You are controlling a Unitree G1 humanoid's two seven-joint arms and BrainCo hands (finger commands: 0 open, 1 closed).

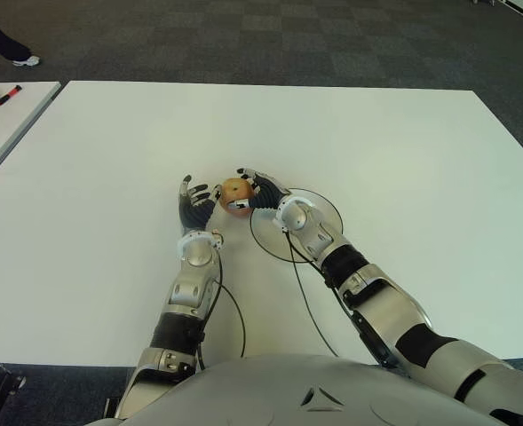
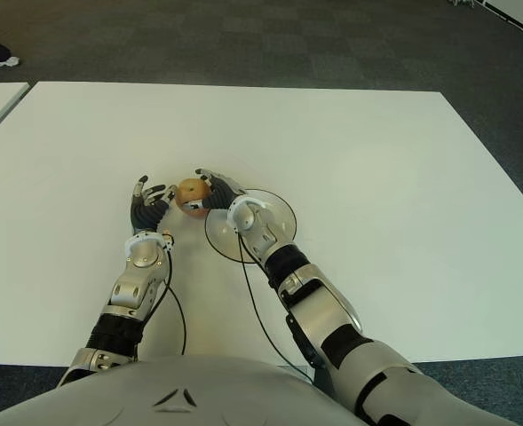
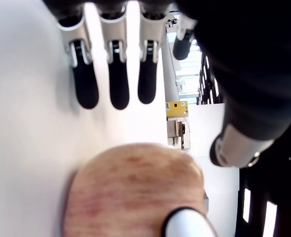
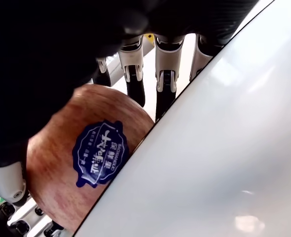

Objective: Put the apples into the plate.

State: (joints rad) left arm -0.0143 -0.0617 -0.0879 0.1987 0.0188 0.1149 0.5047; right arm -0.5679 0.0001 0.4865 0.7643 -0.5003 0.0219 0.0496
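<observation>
At the plate's [image 1: 328, 209] ten o'clock rim, the right hand [image 1: 265, 193] has its open fingers around the apple [image 1: 235, 194], seemingly just outside the plate. Left hand [image 1: 194, 209], fingers spread and empty, stands beside the apple on the white table [image 1: 403, 142].

Apple [image 1: 235, 194] between right hand's open fingers, just left of plate [image 1: 328, 211].

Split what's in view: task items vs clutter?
Job:
- round reddish-yellow apple, between right hand's open fingers just outside the plate
- round white plate, nothing in it
- left hand, open beside the apple

Lying about:
- red marker on the white side table
- person's feet on the carpet
</observation>
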